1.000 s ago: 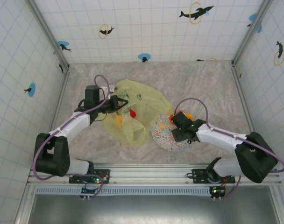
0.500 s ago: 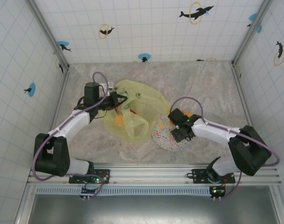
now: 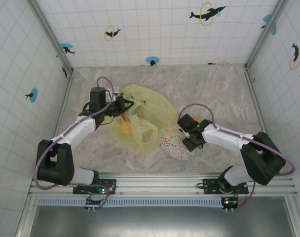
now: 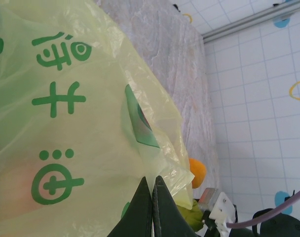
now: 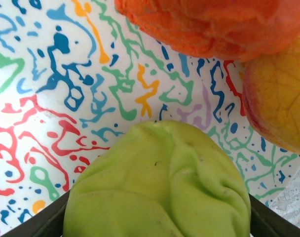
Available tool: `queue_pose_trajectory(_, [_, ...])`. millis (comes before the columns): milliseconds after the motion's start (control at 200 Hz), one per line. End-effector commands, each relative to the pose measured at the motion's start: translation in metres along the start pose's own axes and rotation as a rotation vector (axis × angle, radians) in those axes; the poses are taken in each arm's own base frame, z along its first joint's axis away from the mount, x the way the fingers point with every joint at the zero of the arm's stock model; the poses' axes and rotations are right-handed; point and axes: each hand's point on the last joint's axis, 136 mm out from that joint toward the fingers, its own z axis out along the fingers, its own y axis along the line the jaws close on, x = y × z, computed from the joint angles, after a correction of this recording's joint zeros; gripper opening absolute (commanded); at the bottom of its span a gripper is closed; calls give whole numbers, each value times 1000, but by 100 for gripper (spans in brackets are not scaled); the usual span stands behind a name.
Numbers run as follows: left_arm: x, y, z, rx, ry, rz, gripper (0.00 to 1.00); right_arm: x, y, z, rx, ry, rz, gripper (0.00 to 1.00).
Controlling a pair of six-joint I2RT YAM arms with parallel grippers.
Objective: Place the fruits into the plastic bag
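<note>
The yellow-green plastic bag (image 3: pixel 150 114) lies on the table left of centre, and its printed film fills most of the left wrist view (image 4: pixel 66 98). My left gripper (image 3: pixel 124 105) (image 4: pixel 152 190) is shut on the bag's edge and holds it up. One orange (image 3: pixel 125 128) shows through the bag. My right gripper (image 3: pixel 188 134) (image 5: pixel 157 219) is down on the speckled plate (image 3: pixel 172 147), its fingers pressed against both sides of a green pear (image 5: pixel 160 177) (image 4: pixel 188 217). Just beyond the pear lie an orange (image 5: pixel 214 24) (image 4: pixel 197 172) and a yellow-red fruit (image 5: pixel 281 103).
The speckled plate (image 5: pixel 66 74) sits right of the bag, near the table's front. Tiled walls and metal corner posts (image 3: pixel 56 47) close in the table on three sides. Bare marbled surface (image 3: pixel 224 94) lies behind and to the right of the plate.
The right gripper's jaws closed in on the green pear as it shifted slightly left over the plate. The left gripper barely moved, holding the bag's edge.
</note>
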Motion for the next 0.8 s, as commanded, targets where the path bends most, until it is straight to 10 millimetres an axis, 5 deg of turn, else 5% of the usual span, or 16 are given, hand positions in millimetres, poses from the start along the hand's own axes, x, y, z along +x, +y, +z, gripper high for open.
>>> queue_pose_trajectory(0, [-10, -17, -6, 46, -62, 26, 0, -6, 5, 5, -24, -28, -29, 61])
queue_pose_trajectory(200, [-3, -11, -2, 48, -36, 2, 0, -15, 6, -11, -42, -123, 4, 46])
queue_pose_trajectory(340, [2, -9, 5, 58, 5, -21, 0, -32, 11, -44, -121, -240, 62, 42])
queue_pose_trajectory(575, [5, -15, 6, 70, 31, -5, 0, -115, 54, -124, -460, -679, 134, 41])
queue_pose_trajectory(791, [13, -23, 1, 93, 51, 14, 0, -185, 62, -131, -519, -861, 182, 41])
